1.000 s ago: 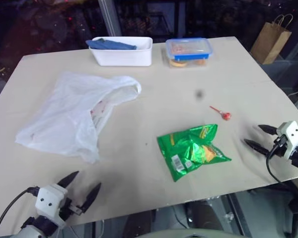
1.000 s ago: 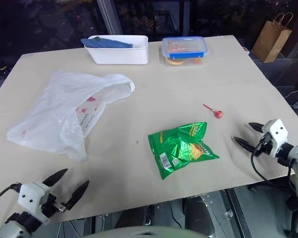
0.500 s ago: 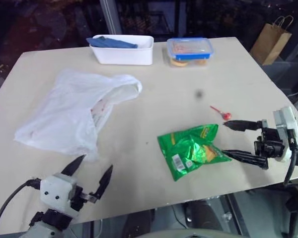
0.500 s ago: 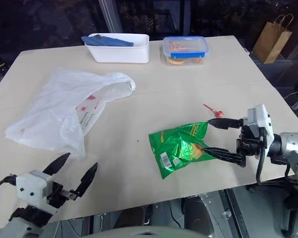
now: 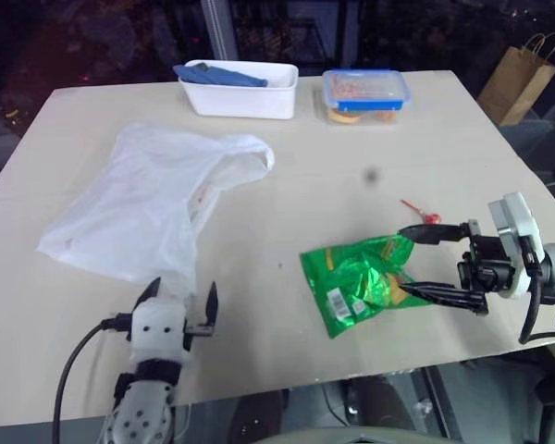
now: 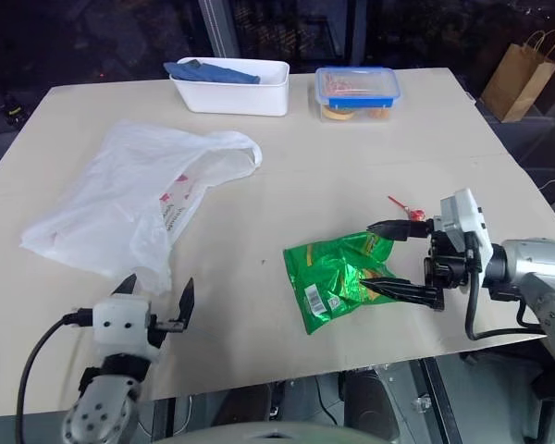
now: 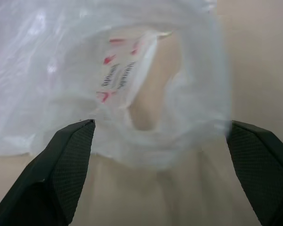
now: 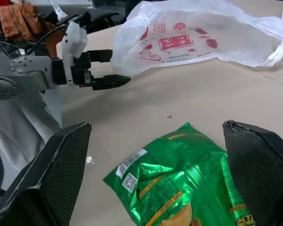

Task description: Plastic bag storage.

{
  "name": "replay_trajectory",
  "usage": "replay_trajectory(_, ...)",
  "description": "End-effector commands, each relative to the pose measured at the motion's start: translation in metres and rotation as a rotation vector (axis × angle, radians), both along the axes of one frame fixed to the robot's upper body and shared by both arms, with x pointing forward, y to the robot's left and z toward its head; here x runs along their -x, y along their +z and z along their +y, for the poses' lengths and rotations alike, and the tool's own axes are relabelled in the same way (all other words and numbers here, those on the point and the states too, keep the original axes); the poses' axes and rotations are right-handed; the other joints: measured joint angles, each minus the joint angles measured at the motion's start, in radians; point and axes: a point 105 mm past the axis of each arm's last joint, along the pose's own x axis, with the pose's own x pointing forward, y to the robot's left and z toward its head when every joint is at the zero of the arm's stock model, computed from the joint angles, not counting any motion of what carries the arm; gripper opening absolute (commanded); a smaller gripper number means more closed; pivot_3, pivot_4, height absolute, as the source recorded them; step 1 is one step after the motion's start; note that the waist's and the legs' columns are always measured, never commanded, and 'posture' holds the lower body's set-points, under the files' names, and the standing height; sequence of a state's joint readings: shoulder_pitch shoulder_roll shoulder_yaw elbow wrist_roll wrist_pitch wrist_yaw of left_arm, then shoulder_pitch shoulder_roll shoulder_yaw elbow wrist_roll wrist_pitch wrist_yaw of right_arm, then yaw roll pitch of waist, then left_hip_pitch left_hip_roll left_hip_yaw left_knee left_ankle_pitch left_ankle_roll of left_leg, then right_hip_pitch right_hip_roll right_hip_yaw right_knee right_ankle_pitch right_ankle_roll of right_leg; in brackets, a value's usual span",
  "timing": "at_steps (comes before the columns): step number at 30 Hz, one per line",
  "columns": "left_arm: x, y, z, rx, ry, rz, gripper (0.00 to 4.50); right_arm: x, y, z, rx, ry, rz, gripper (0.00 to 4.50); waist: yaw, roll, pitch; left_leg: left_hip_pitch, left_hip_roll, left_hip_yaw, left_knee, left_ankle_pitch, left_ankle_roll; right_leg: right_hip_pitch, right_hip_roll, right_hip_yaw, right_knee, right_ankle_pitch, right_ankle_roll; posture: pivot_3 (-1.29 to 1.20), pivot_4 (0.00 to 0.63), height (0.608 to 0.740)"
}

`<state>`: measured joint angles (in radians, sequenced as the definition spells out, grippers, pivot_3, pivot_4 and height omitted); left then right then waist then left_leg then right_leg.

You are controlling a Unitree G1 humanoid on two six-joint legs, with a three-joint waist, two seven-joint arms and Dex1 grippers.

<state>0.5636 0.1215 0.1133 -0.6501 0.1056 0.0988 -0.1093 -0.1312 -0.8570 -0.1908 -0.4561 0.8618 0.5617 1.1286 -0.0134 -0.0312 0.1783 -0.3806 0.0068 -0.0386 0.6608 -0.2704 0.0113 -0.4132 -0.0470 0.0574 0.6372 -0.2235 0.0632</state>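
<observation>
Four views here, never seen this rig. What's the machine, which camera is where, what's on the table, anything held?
It is a humanoid robot with two arms, each ending in a two-finger black gripper. The two wide pictures come from a stereo camera on its head, looking down over a beige table. The two close pictures come from cameras on the wrists, looking out between each gripper's own fingers.

On the table: a white plastic bag with red print, a green snack packet, a red lollipop, a white tub with blue cloth in it, and a blue-lidded food box. A brown paper bag stands beyond the table.

The left gripper is open at the plastic bag's near edge. The right gripper is open, its fingers well above the snack packet's right end. Nothing is held.
</observation>
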Motion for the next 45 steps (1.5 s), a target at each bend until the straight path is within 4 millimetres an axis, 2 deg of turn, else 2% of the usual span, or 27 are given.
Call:
replay_trajectory(1,0.0,0.009,0.005,-0.05,0.011,-0.048,3.95,0.001,0.002,0.002,-0.005,0.002,-0.039,4.5,0.0,0.0,0.0,0.0,0.0,0.0,0.0,0.0,0.0,0.0,0.0,0.0,0.0,0.0,0.0,0.0,0.15,0.74)
replay_trajectory(2,0.0,0.011,0.007,-0.063,0.017,-0.059,3.7,0.001,0.001,0.003,-0.006,0.001,-0.041,4.5,0.0,0.0,0.0,0.0,0.0,0.0,0.0,0.0,0.0,0.0,0.0,0.0,0.0,0.0,0.0,0.0,0.15,0.74)
replay_trajectory(7,-0.002,0.015,0.015,-0.068,0.038,-0.078,1.16,-0.002,0.002,0.008,-0.016,-0.013,-0.054,4.5,0.001,0.001,0.0,0.0,0.0,0.0,0.001,0.0,0.0,0.0,0.0,-0.001,0.001,0.0,0.0,0.0,0.15,0.74)
replay_trajectory(9,-0.005,0.019,0.016,-0.07,0.046,-0.093,0.33,-0.002,0.002,0.009,-0.017,-0.018,-0.057,4.5,0.001,0.0,0.0,-0.001,0.0,0.0,0.002,0.0,0.0,0.0,0.0,-0.001,0.001,0.0,0.0,0.0,0.15,0.74)
replay_trajectory(10,-0.007,0.022,0.017,-0.07,0.048,-0.102,0.06,-0.003,0.002,0.009,-0.018,-0.021,-0.06,4.5,0.001,0.001,0.0,-0.001,0.0,-0.001,0.003,0.0,0.0,0.0,0.0,-0.001,0.001,0.0,0.0,0.0,0.15,0.74)
replay_trajectory(15,-0.022,0.033,0.016,-0.029,0.016,-0.126,0.06,-0.005,0.004,0.012,-0.024,-0.032,-0.065,4.5,0.001,0.001,0.0,-0.001,0.0,-0.001,0.006,0.0,0.0,0.001,0.0,-0.001,0.004,0.0,0.0,0.0,0.15,0.74)
replay_trajectory(17,-0.045,0.04,0.016,-0.018,-0.018,-0.147,0.06,-0.008,0.0,0.012,-0.004,-0.055,-0.048,4.5,0.001,0.001,0.0,-0.001,0.0,-0.002,0.007,0.0,0.0,0.001,0.0,-0.002,0.005,0.0,0.001,0.0,0.15,0.74)
replay_trajectory(21,-0.106,0.069,-0.019,-0.061,-0.27,-0.239,0.06,-0.021,-0.017,0.003,0.126,-0.128,-0.019,4.5,0.019,0.002,-0.001,-0.001,-0.001,-0.008,0.01,0.0,0.0,0.003,0.0,-0.008,0.006,0.002,0.0,0.0,0.15,0.74)
replay_trajectory(25,-0.161,0.091,-0.049,-0.056,-0.435,-0.282,0.06,-0.033,-0.017,-0.002,0.15,-0.194,-0.049,4.5,0.014,0.004,-0.002,0.0,-0.001,-0.005,0.011,0.0,0.0,0.005,0.0,-0.004,0.004,0.005,0.002,0.0,0.15,0.74)
replay_trajectory(28,-0.192,0.102,-0.073,-0.098,-0.536,-0.298,0.06,-0.039,-0.017,-0.005,0.169,-0.243,-0.067,4.5,0.017,0.004,-0.002,-0.004,-0.002,-0.008,0.011,0.001,-0.001,0.002,-0.001,-0.007,0.005,0.005,0.002,0.0,0.15,0.74)
replay_trajectory(30,-0.205,0.109,-0.091,-0.108,-0.621,-0.302,0.06,-0.038,-0.015,-0.005,0.155,-0.256,-0.055,4.5,0.023,0.004,-0.002,-0.004,-0.003,-0.009,0.011,0.001,-0.001,0.002,-0.001,-0.007,0.005,0.005,0.002,0.0,0.15,0.74)
replay_trajectory(32,-0.206,0.113,-0.112,-0.124,-0.743,-0.315,0.06,-0.035,-0.016,-0.008,0.163,-0.273,-0.04,4.5,0.021,0.004,-0.002,-0.006,-0.003,-0.01,0.01,0.0,0.0,0.002,-0.001,-0.009,0.003,0.005,0.002,0.0,0.15,0.74)
replay_trajectory(34,-0.195,0.114,-0.132,-0.1,-0.899,-0.314,0.06,-0.03,-0.02,-0.013,0.186,-0.286,-0.013,4.5,0.022,0.004,-0.002,-0.007,-0.004,-0.01,0.009,0.0,0.0,0.001,-0.003,-0.009,0.001,0.005,0.002,0.0,0.15,0.74)
replay_trajectory(36,-0.173,0.111,-0.145,-0.07,-1.08,-0.295,0.06,-0.024,-0.023,-0.017,0.201,-0.294,0.025,4.5,0.021,0.004,-0.002,-0.011,-0.004,-0.01,0.009,0.0,0.0,-0.001,-0.003,-0.01,0.0,0.004,0.002,0.0,0.15,0.74)
replay_trajectory(37,-0.157,0.105,-0.145,-0.054,-1.181,-0.264,0.06,-0.021,-0.025,-0.018,0.205,-0.29,0.053,4.5,0.02,0.004,-0.002,-0.014,-0.004,-0.01,0.009,0.0,0.0,-0.005,-0.004,-0.01,0.0,0.005,0.002,0.0,0.15,0.74)
replay_trajectory(38,-0.144,0.102,-0.145,-0.043,-1.25,-0.242,0.06,-0.018,-0.025,-0.019,0.207,-0.287,0.071,4.5,0.015,0.004,-0.002,-0.015,-0.004,-0.01,0.009,0.0,0.0,-0.005,-0.004,-0.01,0.0,0.005,0.002,0.0,0.15,0.74)
replay_trajectory(40,-0.12,0.093,-0.128,-0.014,-1.329,-0.17,0.06,-0.008,-0.029,-0.018,0.229,-0.249,0.138,4.5,0.004,0.005,-0.002,-0.016,-0.004,-0.011,0.009,0.0,0.0,-0.006,-0.004,-0.01,0.0,0.004,0.002,0.0,0.15,0.74)
replay_trajectory(45,-0.089,0.091,-0.093,0.022,-1.311,-0.098,0.06,0.004,-0.038,-0.016,0.286,-0.204,0.197,4.5,0.002,0.006,-0.001,-0.014,-0.002,-0.013,0.01,0.0,0.001,-0.006,-0.003,-0.012,0.004,0.004,0.002,0.0,0.15,0.74)
